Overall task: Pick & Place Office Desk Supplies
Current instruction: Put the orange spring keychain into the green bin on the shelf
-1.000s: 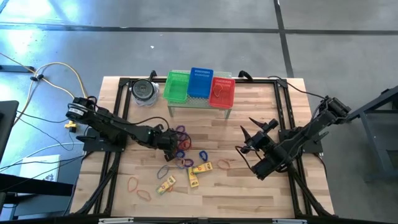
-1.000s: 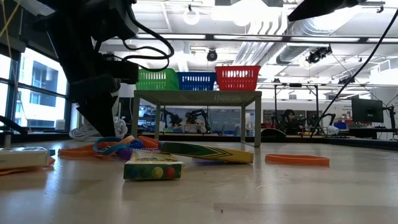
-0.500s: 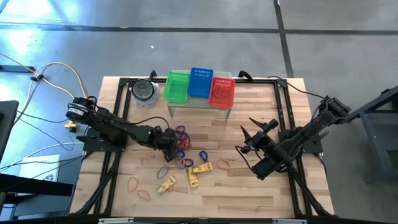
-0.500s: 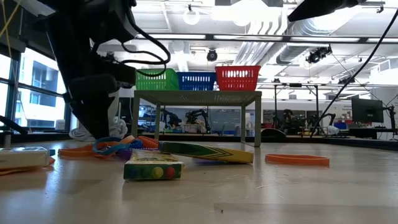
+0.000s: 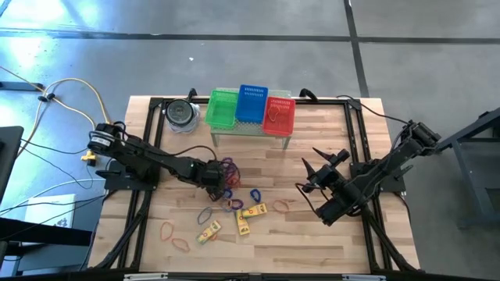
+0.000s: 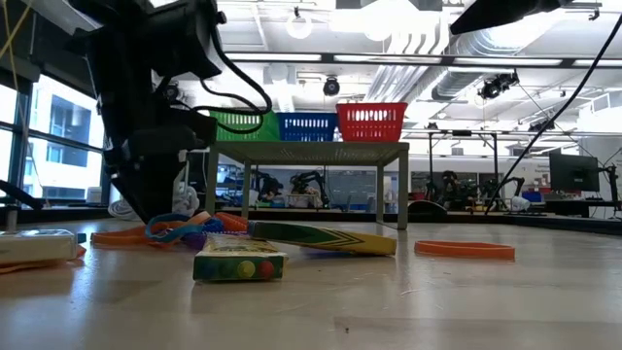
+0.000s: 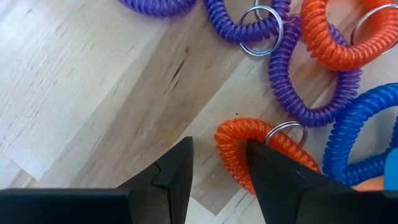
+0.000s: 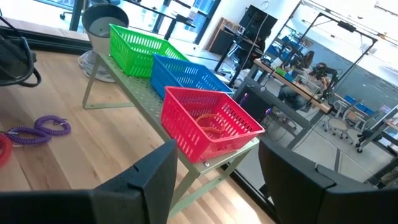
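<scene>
Left claw [image 7: 217, 163], fingers parted around an orange coil loop [image 7: 249, 146] on the surface [image 7: 93, 93], while right claw [image 5: 306, 178] hovers open, empty.

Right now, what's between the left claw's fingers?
In the left wrist view, the open left claw straddles an orange coil's end; otherwise bare wood between the fingers.

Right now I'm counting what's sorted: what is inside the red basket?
The red basket holds an orange loop, seen through the mesh. Its near wall hides part of the floor, so more could be there.
</scene>
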